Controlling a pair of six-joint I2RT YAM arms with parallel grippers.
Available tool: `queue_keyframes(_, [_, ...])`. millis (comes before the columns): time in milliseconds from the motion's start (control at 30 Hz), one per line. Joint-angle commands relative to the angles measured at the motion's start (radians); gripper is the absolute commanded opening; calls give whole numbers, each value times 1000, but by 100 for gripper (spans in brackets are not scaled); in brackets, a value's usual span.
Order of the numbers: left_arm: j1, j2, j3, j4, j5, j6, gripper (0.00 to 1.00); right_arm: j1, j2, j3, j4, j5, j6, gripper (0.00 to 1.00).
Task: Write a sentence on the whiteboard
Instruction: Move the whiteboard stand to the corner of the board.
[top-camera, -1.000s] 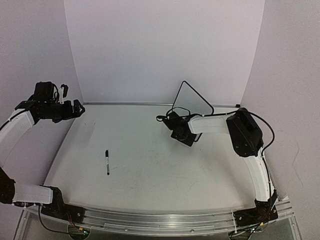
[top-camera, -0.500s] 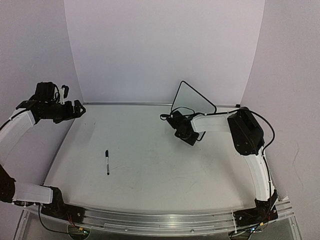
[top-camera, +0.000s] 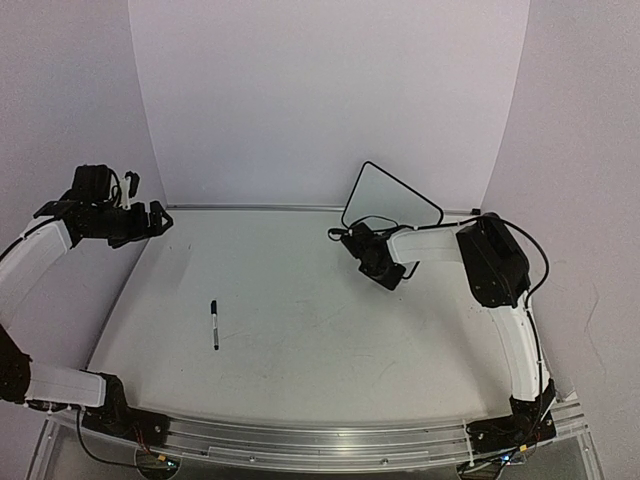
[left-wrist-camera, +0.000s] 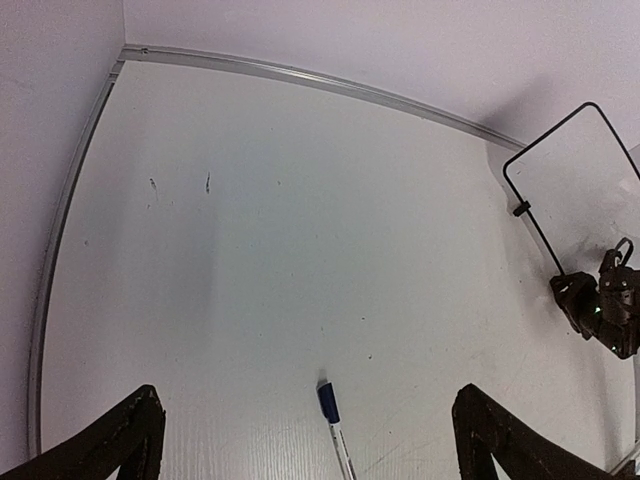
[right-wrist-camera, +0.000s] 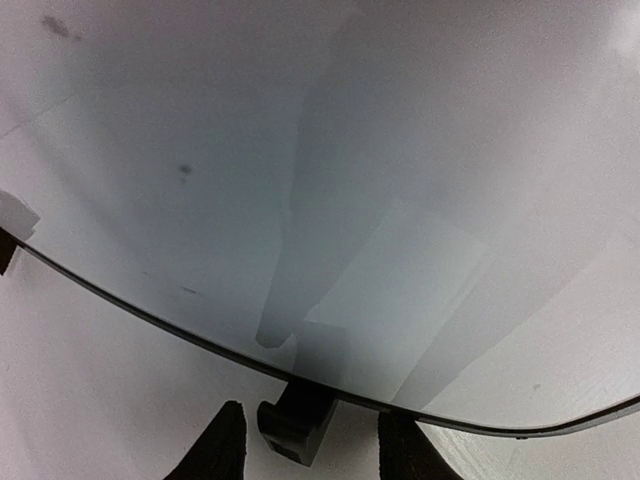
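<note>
The whiteboard (top-camera: 395, 198) stands at the back right of the table, its face blank; no sentence shows on it. It also shows in the left wrist view (left-wrist-camera: 575, 190) and fills the right wrist view (right-wrist-camera: 350, 150). My right gripper (top-camera: 352, 238) is at its lower edge, fingers part open on either side of one black foot (right-wrist-camera: 295, 415), with small gaps showing. A blue-capped marker (top-camera: 214, 325) lies on the table at the left, also in the left wrist view (left-wrist-camera: 335, 435). My left gripper (top-camera: 160, 218) hangs open and empty above the far left of the table.
A metal rail (top-camera: 260, 208) runs along the table's back edge below the white backdrop. Side walls stand close on the left and right. A few dark smudges (left-wrist-camera: 207, 182) mark the table surface.
My right gripper has shifted right at the board's base, and the whiteboard has turned with it so more of its face shows. The left arm and marker have barely moved.
</note>
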Motion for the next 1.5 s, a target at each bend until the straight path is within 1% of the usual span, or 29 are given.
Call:
queue_keyframes(0, [1,7,0,27,14,-2,99,-14,40,4,-42,43,17,37])
queue_keyframes(133, [1,10,-1,27,16,-2,99,-14,44,9,-47,45,14,28])
queue_keyframes(300, [2,13,-1,27,20,-2,99,-14,42,12,-51,43,-2,13])
queue_keyframes(467, [1,16,-1,27,19,-2,100,-14,15,-8,-53,41,-37,0])
queue_keyframes(633, [1,22,-2,28,18,-1,100,-7,-36,-60,-53,46,-96,0])
queue_keyframes(833, [2,31,-4,28,19,2,99,45,-87,-127,-43,55,-237,0])
queue_keyframes(1100, [1,52,-11,37,32,8,99,126,-196,-299,102,-67,-391,0])
queue_keyframes(1467, [-2,89,-13,35,31,6,99,293,-318,-468,216,-144,-527,0])
